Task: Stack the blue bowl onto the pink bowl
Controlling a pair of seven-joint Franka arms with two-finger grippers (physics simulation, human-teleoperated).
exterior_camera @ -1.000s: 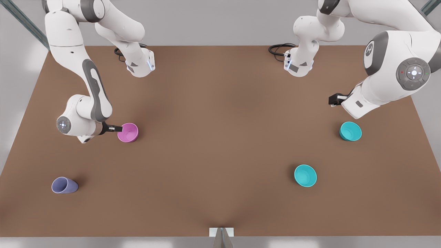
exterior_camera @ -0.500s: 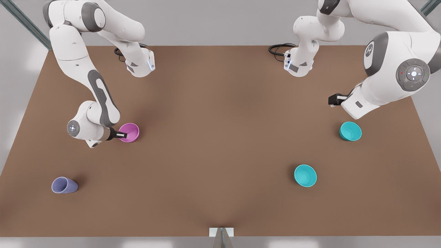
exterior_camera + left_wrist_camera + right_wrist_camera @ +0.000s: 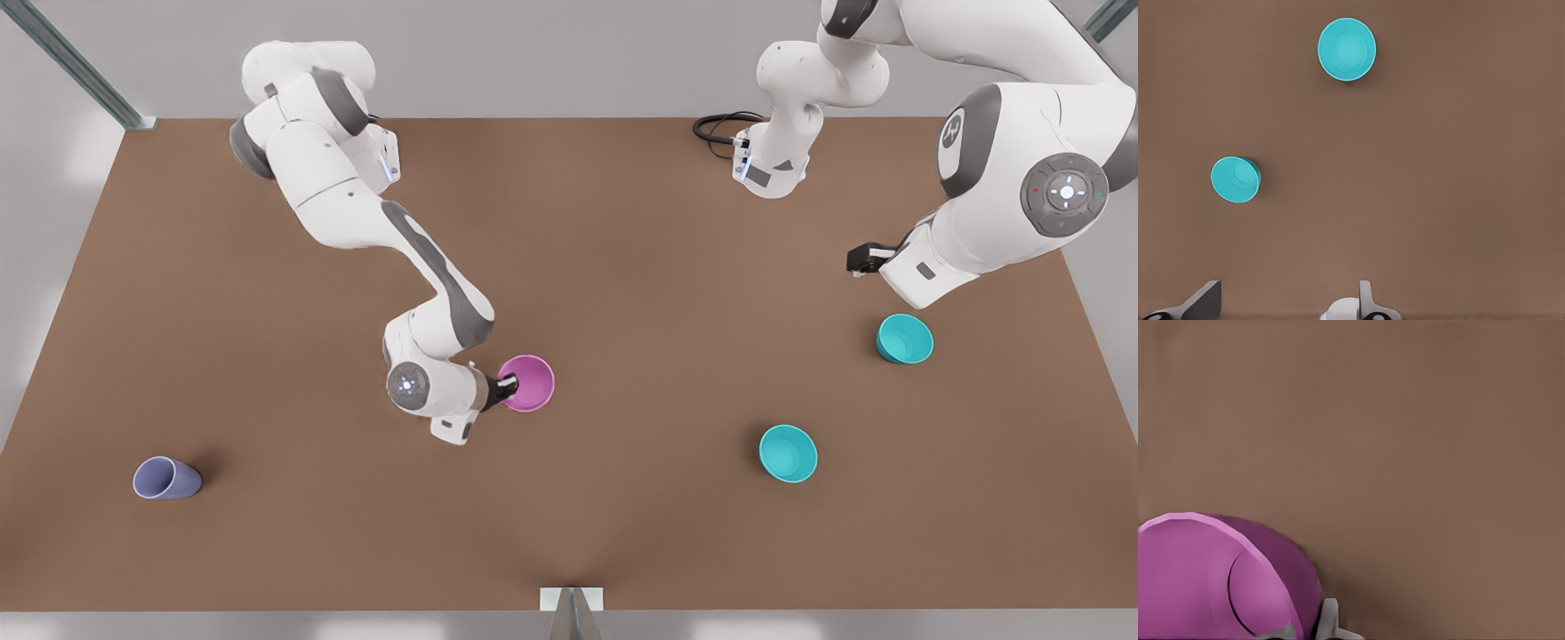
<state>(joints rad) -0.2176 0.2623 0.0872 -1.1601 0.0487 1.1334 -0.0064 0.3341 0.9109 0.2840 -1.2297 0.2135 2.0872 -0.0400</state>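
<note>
The pink bowl (image 3: 528,382) is near the table's middle in the front view, with my right gripper (image 3: 505,388) shut on its rim. The right wrist view shows that pink bowl (image 3: 1218,580) close up, and my right gripper (image 3: 1308,628) pinching its wall. Two alike teal-blue bowls stand on the front view's right: one blue bowl (image 3: 904,338) farther back, a second teal bowl (image 3: 788,453) nearer the front edge. My left gripper (image 3: 859,259) hovers open behind them, holding nothing. In the left wrist view both teal bowls (image 3: 1347,49) (image 3: 1235,179) lie ahead of the left gripper (image 3: 1285,303).
A lavender-grey cup (image 3: 166,478) stands upright at the front view's near left. The brown table (image 3: 622,267) ends at a grey border all round. Black cables (image 3: 718,127) sit by the arm bases at the back.
My right gripper has carried the pink bowl from the front view's left toward the table's middle, slightly nearer the front edge. The left arm and both teal bowls have stayed put.
</note>
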